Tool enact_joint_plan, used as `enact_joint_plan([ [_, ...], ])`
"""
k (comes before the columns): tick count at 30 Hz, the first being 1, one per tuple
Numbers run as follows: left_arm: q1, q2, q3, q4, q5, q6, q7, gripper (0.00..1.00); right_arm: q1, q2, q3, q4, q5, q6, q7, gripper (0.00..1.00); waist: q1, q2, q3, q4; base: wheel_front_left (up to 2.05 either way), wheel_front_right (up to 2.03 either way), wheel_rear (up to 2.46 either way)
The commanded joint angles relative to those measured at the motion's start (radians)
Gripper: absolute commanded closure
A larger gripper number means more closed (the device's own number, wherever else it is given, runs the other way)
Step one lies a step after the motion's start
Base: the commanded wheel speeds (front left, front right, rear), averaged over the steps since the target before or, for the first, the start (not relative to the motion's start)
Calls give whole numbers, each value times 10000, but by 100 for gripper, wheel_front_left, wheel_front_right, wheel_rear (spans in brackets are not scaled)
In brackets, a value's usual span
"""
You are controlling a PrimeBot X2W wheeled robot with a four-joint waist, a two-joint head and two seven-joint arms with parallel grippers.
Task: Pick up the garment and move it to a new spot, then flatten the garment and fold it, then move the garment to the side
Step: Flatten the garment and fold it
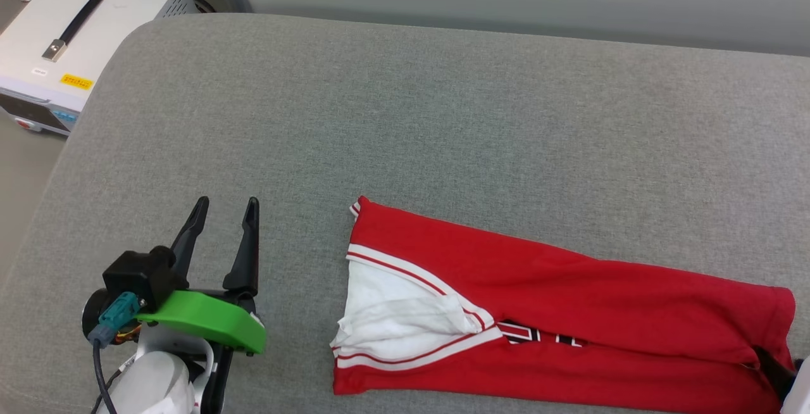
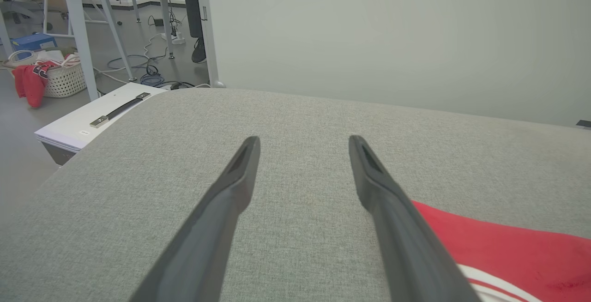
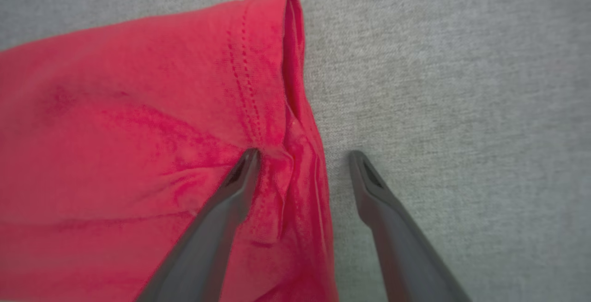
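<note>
A grey fabric-covered worktop (image 1: 405, 116) meets a plain pale wall (image 2: 392, 29); a white metal box with black handle (image 1: 69, 28) stands beside its far-left corner.

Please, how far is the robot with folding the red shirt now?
Done: the garment lies flat on the grey cushion, folded lengthwise into a narrow strip. In hand: the right gripper, open, straddles its hem edge; the left gripper, open, stands beside the collar end, off the cloth. Left, likely: the crosswise fold, then moving it aside.
</note>
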Motion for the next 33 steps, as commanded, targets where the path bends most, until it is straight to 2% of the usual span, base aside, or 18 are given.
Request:
enact_joint_plan([
  [1,154,-87,37,102,239,-121,-56,0,-99,285,291,286,202,6,191,0,1,0,45,15,0,0,0],
  [10,105,-645,493,272,1153,-682,-56,0,-183,357,1076,726,1000,6,335,0,1,0,131,22,0,0,0],
  [11,116,-715,556,261,1226,-746,-56,0,-200,343,1108,773,1013,6,299,3,1,0,121,23,0,0,0],
  [12,136,-796,629,262,1312,-825,-56,0,-219,330,1139,832,1034,6,257,58,1,0,105,23,0,0,0],
  [13,152,-859,683,272,1376,-882,-56,0,-235,311,1170,866,1042,6,210,93,1,0,89,23,0,0,0],
  [14,175,-933,739,296,1445,-960,-56,0,-255,274,1214,896,1038,6,123,100,1,0,68,21,0,0,0],
  [23,393,-1350,1049,693,1833,-1428,-56,0,-389,-134,1227,1058,950,6,-795,100,1,0,-266,-78,0,0,0],
  [33,570,-1621,1302,932,2056,-1718,-57,0,-504,-955,-195,1222,362,6,-1475,100,1,0,-688,-265,0,0,0],
])
